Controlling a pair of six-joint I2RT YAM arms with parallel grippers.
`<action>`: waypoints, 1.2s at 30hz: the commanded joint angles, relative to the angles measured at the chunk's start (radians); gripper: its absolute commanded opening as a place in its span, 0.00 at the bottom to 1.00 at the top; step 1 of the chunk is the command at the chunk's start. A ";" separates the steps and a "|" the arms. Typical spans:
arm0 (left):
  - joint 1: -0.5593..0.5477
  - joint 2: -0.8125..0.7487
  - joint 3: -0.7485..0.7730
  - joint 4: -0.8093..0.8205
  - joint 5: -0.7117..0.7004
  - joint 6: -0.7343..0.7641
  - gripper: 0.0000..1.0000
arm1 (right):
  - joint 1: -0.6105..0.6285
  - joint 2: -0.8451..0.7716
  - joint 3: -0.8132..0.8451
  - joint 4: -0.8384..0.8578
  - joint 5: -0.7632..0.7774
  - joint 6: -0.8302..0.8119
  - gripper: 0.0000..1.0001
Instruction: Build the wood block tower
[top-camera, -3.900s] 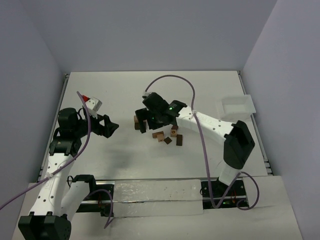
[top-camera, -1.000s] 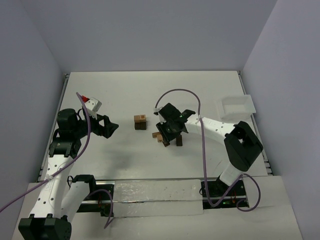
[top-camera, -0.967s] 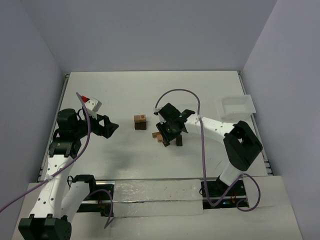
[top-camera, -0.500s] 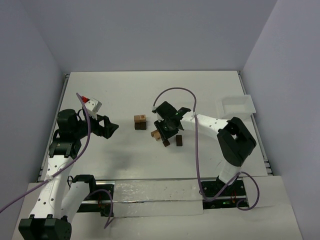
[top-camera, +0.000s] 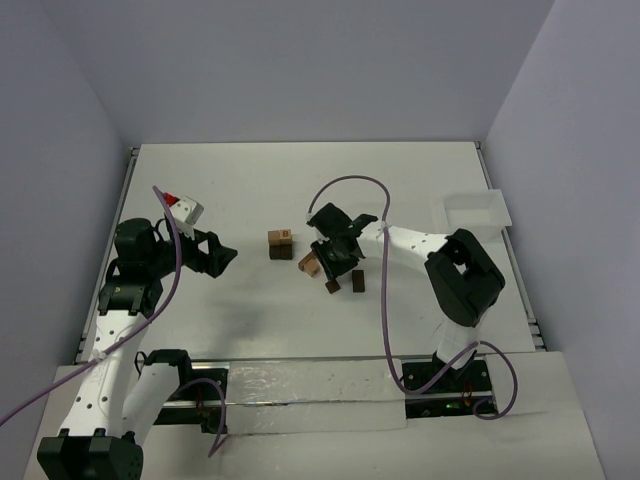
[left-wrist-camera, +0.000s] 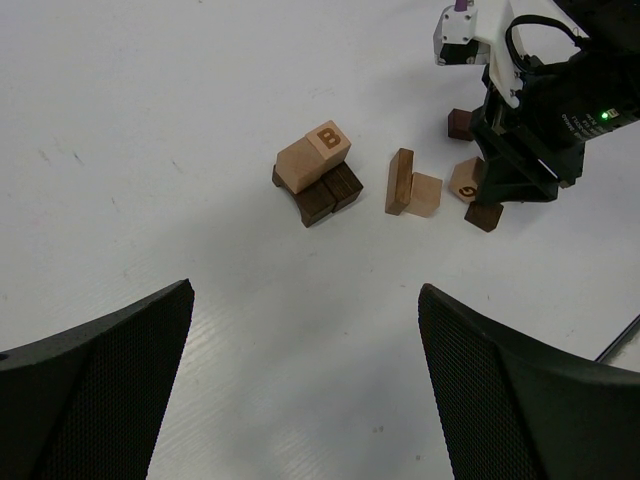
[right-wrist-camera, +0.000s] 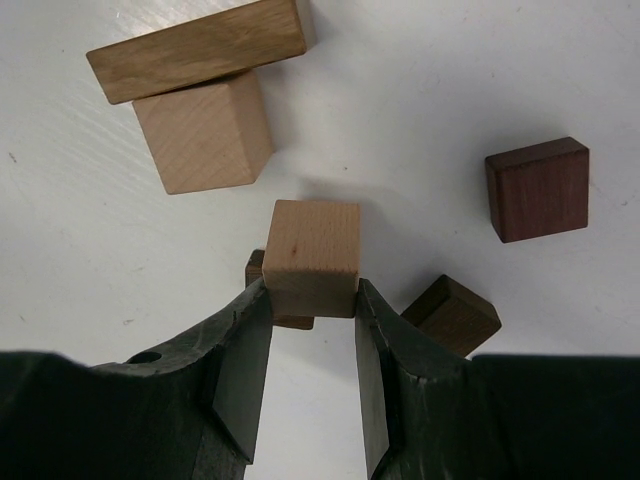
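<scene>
The right gripper (right-wrist-camera: 310, 292) was closed to a narrow gap on a light tan cube (right-wrist-camera: 312, 255), one finger pressed flat against each of two opposite faces, and the left wrist view showed that cube (left-wrist-camera: 463, 180) tilted, with a dark letter on one side face. Directly beneath it, partly covered, lay a small brown block (right-wrist-camera: 283, 320), and just beside that a dark brown block (right-wrist-camera: 455, 315) lay at an angle. A reddish-brown square block (right-wrist-camera: 537, 188) sat apart from these, flat on the table (top-camera: 400, 180). On the other side of the held cube, a second tan cube (right-wrist-camera: 205, 132) touched a long tan plank (right-wrist-camera: 197, 48), which stood on its narrow edge in the left wrist view. All of these loose pieces were gathered near the middle of the surface. The wood block tower (top-camera: 281, 244) stood just to their left, apart from them: a tan block marked with a B lay on top of dark brown blocks (left-wrist-camera: 316, 175). The left gripper (top-camera: 215, 253) hung near the left edge of the surface with its fingers (left-wrist-camera: 95, 385) spread wide and nothing between them. A white tray (top-camera: 473, 213) sat by the right edge.
</scene>
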 joint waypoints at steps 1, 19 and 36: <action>0.006 -0.003 -0.002 0.042 0.016 0.003 0.99 | -0.009 -0.026 0.020 0.024 0.042 0.001 0.01; 0.006 0.000 -0.004 0.039 0.015 0.006 0.99 | -0.038 0.095 0.150 0.054 0.022 -0.115 0.08; 0.006 0.006 -0.007 0.043 0.019 0.006 0.99 | -0.045 0.131 0.212 -0.013 -0.122 -0.191 0.35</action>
